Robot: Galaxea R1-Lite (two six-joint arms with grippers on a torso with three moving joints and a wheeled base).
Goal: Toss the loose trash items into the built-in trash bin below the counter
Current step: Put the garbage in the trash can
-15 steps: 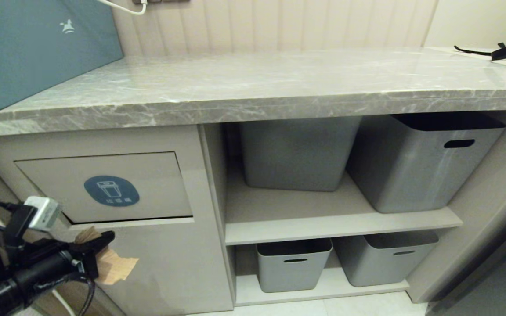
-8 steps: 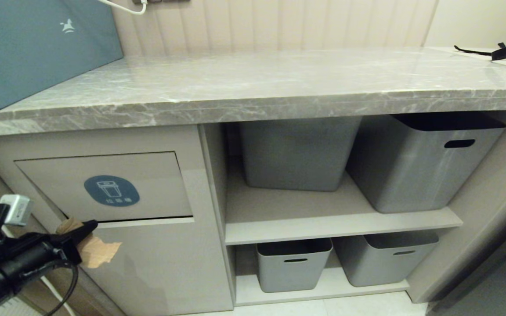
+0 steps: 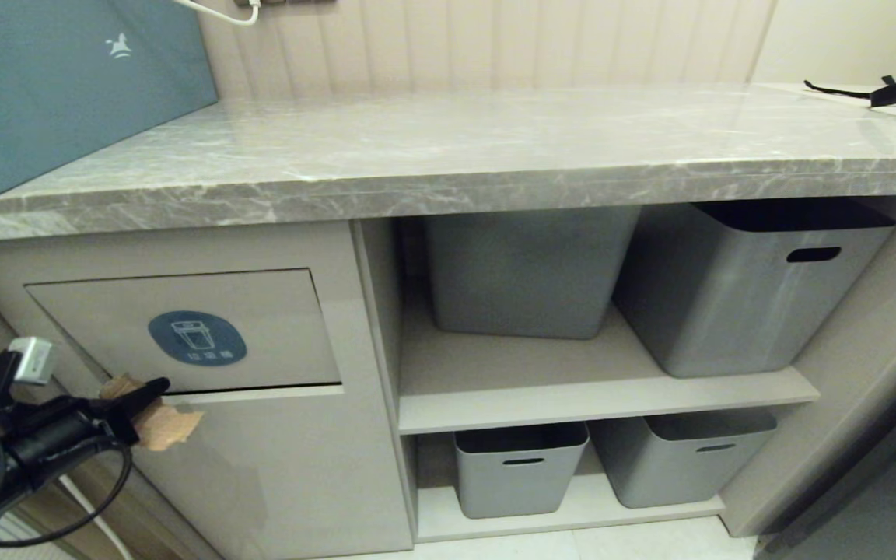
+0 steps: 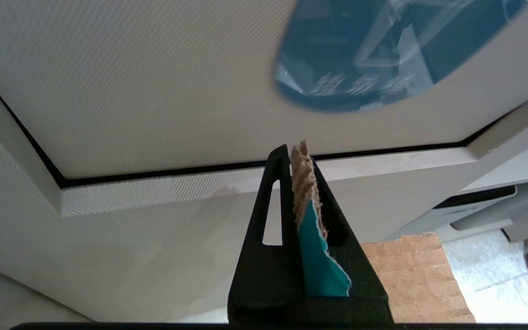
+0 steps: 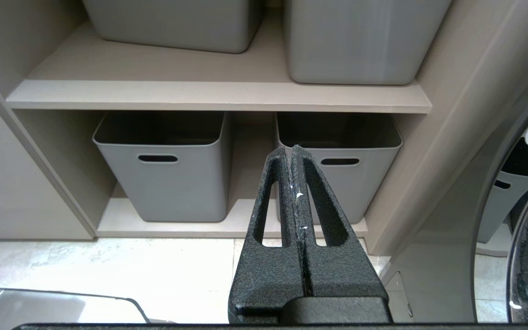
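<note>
Left gripper (image 3: pixel 148 393) clenched on cardboard scraps (image 3: pixel 164 424), brown with turquoise face, tips just below lower edge of flap (image 3: pixel 183 330) on built-in trash bin. You want tips raised onto flap, pushed square so it tilts inward, scraps released only once inside gap. Right gripper (image 5: pixel 294 153) pinched shut, empty, parked facing grey storage bins (image 5: pixel 167 165) on shelves. Counter (image 3: pixel 456 167) above, teal box (image 3: pixel 51 85) at its left end.

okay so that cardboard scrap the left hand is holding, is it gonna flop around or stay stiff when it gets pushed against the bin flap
The cardboard scrap juts sideways from the left hand without drooping, so it is probably fairly stiff. Its torn, creased edges suggest it may buckle against the flap. It looks thin, so likely very light.
</note>
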